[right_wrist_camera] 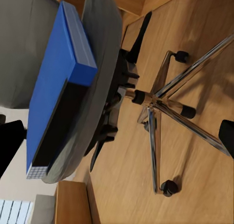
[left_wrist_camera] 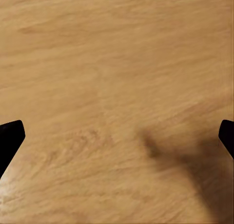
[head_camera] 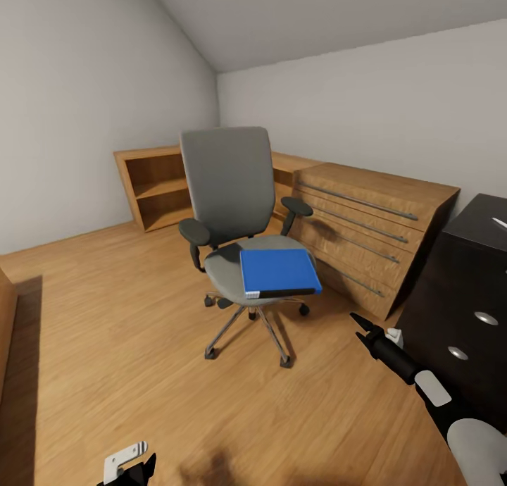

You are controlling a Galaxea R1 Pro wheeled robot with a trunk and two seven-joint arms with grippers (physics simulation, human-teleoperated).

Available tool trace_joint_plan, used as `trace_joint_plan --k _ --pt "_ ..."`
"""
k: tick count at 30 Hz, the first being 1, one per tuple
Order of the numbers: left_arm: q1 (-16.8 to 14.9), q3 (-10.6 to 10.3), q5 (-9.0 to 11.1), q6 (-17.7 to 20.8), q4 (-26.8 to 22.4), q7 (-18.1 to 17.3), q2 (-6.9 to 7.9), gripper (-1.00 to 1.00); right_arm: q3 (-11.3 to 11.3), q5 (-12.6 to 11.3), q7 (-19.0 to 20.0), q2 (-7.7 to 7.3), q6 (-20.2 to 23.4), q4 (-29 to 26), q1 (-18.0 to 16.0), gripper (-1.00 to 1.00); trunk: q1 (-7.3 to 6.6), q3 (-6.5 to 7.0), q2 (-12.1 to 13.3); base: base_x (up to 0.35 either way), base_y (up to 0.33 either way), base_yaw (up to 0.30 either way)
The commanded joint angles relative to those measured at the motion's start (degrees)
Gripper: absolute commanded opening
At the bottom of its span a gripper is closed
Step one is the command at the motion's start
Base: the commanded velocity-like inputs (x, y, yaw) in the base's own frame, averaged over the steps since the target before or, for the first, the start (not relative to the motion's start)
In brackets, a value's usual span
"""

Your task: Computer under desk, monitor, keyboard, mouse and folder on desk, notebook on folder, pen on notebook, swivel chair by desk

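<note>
On the swivel chair's [head_camera: 232, 211] grey seat lies the blue folder [head_camera: 278, 272], flat, its dark spine toward the robot and one corner hanging slightly past the seat's front edge. That overhang looks useful: a tool could probably slide under or pinch the exposed edge rather than dig into the upholstery. Behind the chair, against the walls, stand a low wooden shelf unit [head_camera: 155, 183] and a light wooden drawer unit [head_camera: 370, 225]. Beside that drawer unit, toward the robot, is the black table [head_camera: 468, 275] with round silver knobs, where the folder must end up.

Nearer the robot than the chair, the right arm reaches forward at about seat height, its right tool [head_camera: 362, 325] pointing toward the folder but well apart from it. Its wrist camera looks along the fingers at the folder's spine and the chrome base, with the fingertips spread wide and nothing between them. Low over the wooden floor [left_wrist_camera: 117, 87], the left tool [head_camera: 130, 465] hangs down, released and empty, likely parked.
</note>
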Motion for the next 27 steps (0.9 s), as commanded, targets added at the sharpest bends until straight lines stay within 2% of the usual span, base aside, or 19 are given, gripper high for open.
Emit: trace_joint_plan --k 1,7,21,27 --pt "-0.03 0.3 0.46 0.45 -0.1 -0.47 -0.07 1.0 -0.14 -0.34 0.08 0.01 0.47 0.03 -0.04 1.0 0.01 -0.05 -0.02 0.27 0.0 0.0" --pt "-0.03 0.31 0.46 0.45 -0.1 -0.47 -0.04 1.0 -0.1 -0.34 0.08 0.04 0.47 0.03 -0.04 1.0 0.01 -0.05 -0.02 0.269 0.0 0.0" --pt "-0.03 0.42 0.55 0.32 -0.1 -0.52 -0.06 1.0 -0.05 -0.34 0.08 0.19 0.47 0.1 -0.04 1.0 0.01 -0.05 -0.02 0.061 0.023 0.0" --pt "-0.03 0.4 0.52 -3.25 0.45 -0.56 -0.04 1.0 -0.05 -0.34 0.08 0.21 0.47 0.12 -0.04 1.0 0.01 -0.05 -0.02 0.194 0.108 0.0"
